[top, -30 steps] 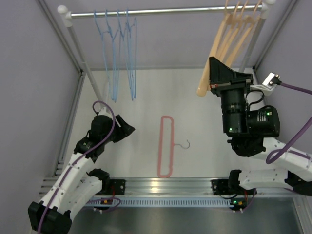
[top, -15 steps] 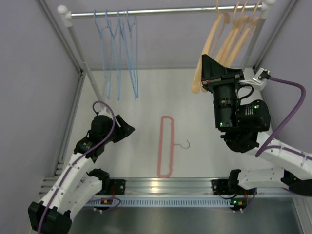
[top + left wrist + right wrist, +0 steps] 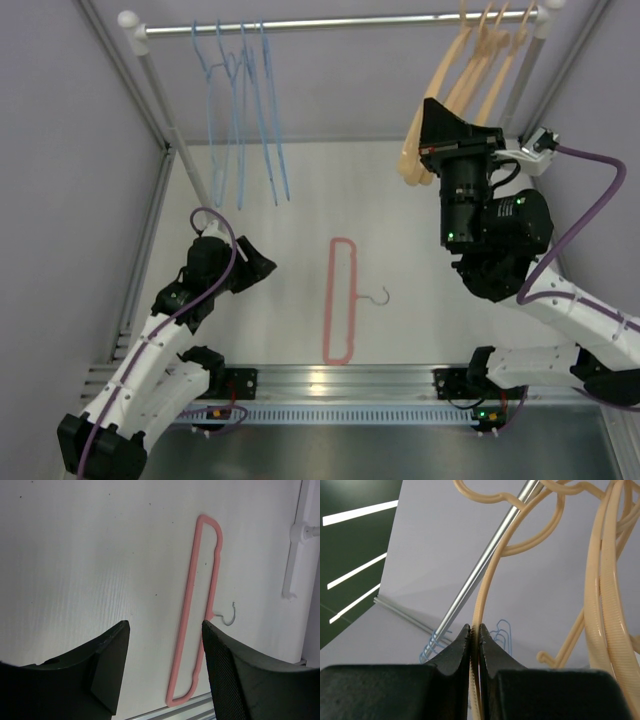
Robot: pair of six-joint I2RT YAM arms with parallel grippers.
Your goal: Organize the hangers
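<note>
With right fingers [image 3: 455, 655] clamped on the arm of a light, stiff peach hanger [image 3: 479, 605] and left fingers [image 3: 105, 665] apart, probably best to pinch the pink hanger [image 3: 185, 605] mid-bar.

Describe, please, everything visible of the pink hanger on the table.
The pink hanger is a thin, long, narrow closed loop with rounded corners, plastic-looking, with a small silver metal hook at the middle of one long side. It lies flat on the white table, hook pointing right in the top view. Only the table touches it.
</note>
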